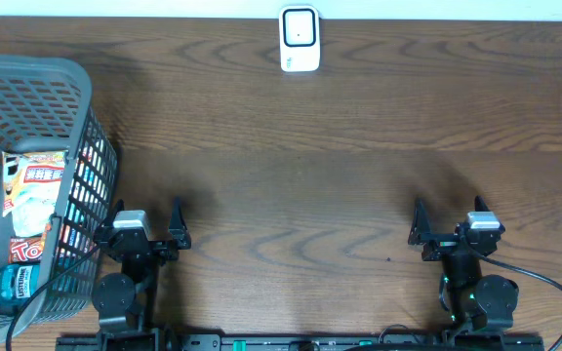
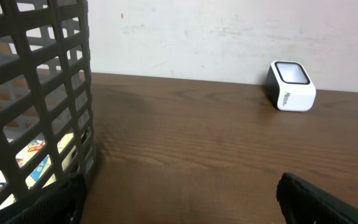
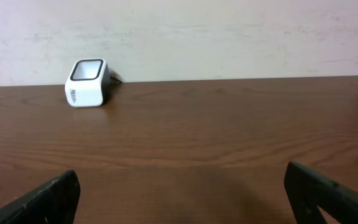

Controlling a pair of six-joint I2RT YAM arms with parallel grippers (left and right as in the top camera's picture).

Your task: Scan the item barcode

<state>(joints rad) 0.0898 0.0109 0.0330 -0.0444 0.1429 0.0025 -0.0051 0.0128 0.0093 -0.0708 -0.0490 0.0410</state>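
Showing the left end effector (image 1: 148, 213) spread wide and empty, just beside a grey basket (image 1: 27, 73); the right end effector (image 1: 447, 214) likewise released, holding nothing, well apart across the wooden surface (image 1: 301, 185). Inside the basket, a snack packet (image 1: 32, 190) and a bottle (image 1: 3, 285), untouched. At the far edge, a white scanner (image 1: 300, 39). Probably the opening step, picking not yet begun. Next, likely reaching left into the basket, gripping one item, turning its barcode toward the scanner.

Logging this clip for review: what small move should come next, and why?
Probably lift the left gripper toward the basket beside it: it and the right gripper stand open and empty, the snack packet and bottle lie in the basket, and the scanner sits at the far edge.
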